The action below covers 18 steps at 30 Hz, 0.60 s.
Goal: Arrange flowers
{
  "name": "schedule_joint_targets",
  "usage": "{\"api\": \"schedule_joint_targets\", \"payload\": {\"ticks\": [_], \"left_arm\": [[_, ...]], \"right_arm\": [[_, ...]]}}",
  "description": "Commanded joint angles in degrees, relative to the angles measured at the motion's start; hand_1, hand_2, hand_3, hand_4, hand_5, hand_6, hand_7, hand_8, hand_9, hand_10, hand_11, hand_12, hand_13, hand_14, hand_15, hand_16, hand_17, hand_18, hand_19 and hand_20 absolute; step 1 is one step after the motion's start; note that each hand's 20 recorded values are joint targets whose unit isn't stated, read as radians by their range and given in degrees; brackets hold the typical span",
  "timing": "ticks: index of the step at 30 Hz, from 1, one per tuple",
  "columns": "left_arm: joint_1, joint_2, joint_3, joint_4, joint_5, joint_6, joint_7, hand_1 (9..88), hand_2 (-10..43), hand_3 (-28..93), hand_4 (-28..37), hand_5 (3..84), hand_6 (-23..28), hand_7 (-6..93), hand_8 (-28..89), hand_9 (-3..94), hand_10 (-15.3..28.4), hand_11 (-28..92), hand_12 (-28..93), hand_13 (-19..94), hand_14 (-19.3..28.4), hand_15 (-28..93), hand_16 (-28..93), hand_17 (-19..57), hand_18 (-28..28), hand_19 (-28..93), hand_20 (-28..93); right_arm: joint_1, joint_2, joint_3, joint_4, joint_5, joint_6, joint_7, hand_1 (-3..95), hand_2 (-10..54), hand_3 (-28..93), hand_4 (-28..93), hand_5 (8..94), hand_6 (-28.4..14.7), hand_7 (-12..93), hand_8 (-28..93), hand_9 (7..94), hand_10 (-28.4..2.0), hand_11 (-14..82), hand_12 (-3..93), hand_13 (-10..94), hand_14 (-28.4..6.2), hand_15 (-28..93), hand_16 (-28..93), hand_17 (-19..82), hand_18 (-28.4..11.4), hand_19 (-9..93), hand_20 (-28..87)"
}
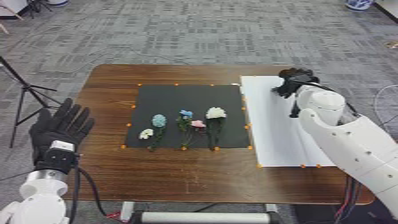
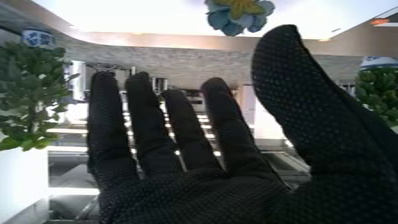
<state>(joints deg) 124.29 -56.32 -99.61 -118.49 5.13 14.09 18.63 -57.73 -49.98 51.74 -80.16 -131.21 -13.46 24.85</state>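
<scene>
In the head view, my right hand (image 1: 298, 81) is at the far right part of the white sheet (image 1: 271, 125). In the right wrist view the same hand (image 2: 195, 195) is open, with straight fingers and nothing in its palm; a blue flower with a yellow middle (image 2: 238, 16) shows against a white surface beyond it. My left hand (image 1: 60, 126) is held in the air, half open, at the table's left edge. On the black mat (image 1: 178, 95) are a small white flower (image 1: 147, 133), a pale blue one (image 1: 159, 120), a blue one (image 1: 186, 113), a pink one (image 1: 197, 123) and a larger white one (image 1: 216, 113).
Orange markers line the edges of the mat and sheet on the brown table (image 1: 115, 95). A black tripod (image 1: 27, 89) stands left of the table, and a blue-and-white pot (image 1: 359, 4) is on the floor behind. Leafy plants (image 2: 31, 95) show in the right wrist view.
</scene>
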Motion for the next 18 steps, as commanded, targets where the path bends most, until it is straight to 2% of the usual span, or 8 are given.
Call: {"api": "schedule_joint_targets", "payload": {"ticks": [1, 5, 7, 9, 12, 14, 16, 18], "left_arm": [[0.42, -0.12, 0.2, -0.23, -0.44, -0.25, 0.67, 24.7, 15.9, 69, -28.3, 38.9, 7.3, 14.3, -10, 28.4, 13.9, 19, 7, 22, 14.9, 25, -6, -6.7, 12.3, 28, 9], [0.51, -0.12, 0.27, -0.23, -0.15, -0.2, 0.76, 24.8, 16.1, 69, -28.3, 40.0, 7.8, 13.9, -10, 29.4, 14.2, 19, 7, 22, 14.8, 25, -6, -6.7, 12.3, 28, 9], [1.01, -0.21, 0.07, -0.46, -0.49, -0.08, 0.89, 24.8, 16.1, 69, -28.3, 40.1, 7.8, 13.9, -10, 29.5, 14.2, 19, 7, 22, 14.8, 25, -6, -6.6, 12.3, 28, 9], [1.0, -0.27, 0.02, -0.41, -0.32, -0.12, 0.8, 24.8, 16.1, 69, -28.3, 40.1, 7.8, 13.9, -10, 29.5, 14.2, 19, 7, 22, 14.8, 25, -6, -6.6, 12.3, 28, 9], [0.83, -0.14, 0.09, -0.3, -0.63, 0.03, 0.81, 24.8, 16.0, 69, -28.3, 40.2, 7.8, 14.0, -10, 29.5, 14.2, 19, 7, 22, 14.8, 25, -6, -6.7, 12.4, 28, 9], [0.93, -0.39, 0.04, -0.33, -1.2, -0.19, 0.71, 24.7, 16.0, 69, -28.3, 40.2, 7.8, 14.0, -10, 29.6, 14.2, 19, 7, 22, 14.8, 25, -6, -6.8, 12.4, 28, 9], [0.54, -0.47, 0.29, -0.24, -1.75, -0.38, 0.51, 24.7, 16.0, 69, -28.3, 40.2, 7.8, 14.0, -10, 29.5, 14.2, 19, 7, 22, 14.8, 25, -6, -6.8, 12.4, 28, 9], [0.94, -0.59, 0.08, -0.31, -1.19, -0.71, 0.22, 24.7, 15.9, 69, -28.3, 40.3, 7.9, 14.0, -10, 29.7, 14.3, 19, 7, 22, 14.9, 25, -6, -6.8, 12.4, 28, 9]], "right_arm": [[4.11, -3.22, -0.64, 3.22, -0.82, -9.95, -4.77, 39.0, -9.5, 87, -28, 30.0, -5.3, 13, -11, 29.1, -12.2, 13.4, 8.4, 23, -14.6, 39, 3, 13, -19.1, 60, 14], [4.28, -3.88, -0.72, 3.76, -0.64, -11.06, -4.05, 39.4, -9.5, 87, -28, 32.0, -5.7, 14, -11, 30.9, -12.0, 14.4, 8.1, 24, -14.2, 41, 3, 14, -19.6, 63, 15], [4.39, -4.11, -1.14, 4.12, -1.13, -11.02, -4.19, 39.9, -9.5, 88, -28, 33.5, -5.6, 14, -11, 31.8, -12.0, 14.9, 8.0, 25, -14.1, 42, 3, 14, -19.5, 63, 16], [3.68, -3.63, -1.65, 3.59, -1.54, -8.58, -3.95, 41.4, -9.5, 87, -28, 36.4, -4.7, 16, -12, 36.0, -12.1, 16.1, 8.5, 28, -13.7, 44, 3, 16, -19.5, 65, 16], [3.14, -3.0, -3.29, 3.37, -3.93, -3.74, -4.05, 44.0, -9.5, 86, -28, 44.6, -2.6, 20, -14, 48.9, -12.1, 21.0, 13.5, 38, -12.3, 49, 7, 19, -19.6, 69, 19], [2.62, -2.98, -3.64, 3.44, -4.8, -1.58, -3.86, 46.2, -9.5, 85, -28, 52.6, -0.7, 24, -16, 56.8, -12.0, 27.8, 19.1, 45, -10.9, 53, 12, 22, -19.7, 71, 22], [1.94, -2.44, -4.33, 3.04, -4.96, 1.26, -2.26, 50.7, -9.5, 77, -28, 57.4, 1.0, 29, -16, 63.2, -9.5, 25.0, 31.6, 50, -8.7, 52, 23, 24, -19.7, 72, 27], [1.35, -2.13, -4.78, 2.59, -5.12, 3.87, -1.27, 55.8, -9.5, 69, -28, 60.6, 1.6, 37, -6, 69.9, -7.4, 22.4, 44.7, 54, -6.4, 53, 34, 26, -20.1, 73, 31]]}}
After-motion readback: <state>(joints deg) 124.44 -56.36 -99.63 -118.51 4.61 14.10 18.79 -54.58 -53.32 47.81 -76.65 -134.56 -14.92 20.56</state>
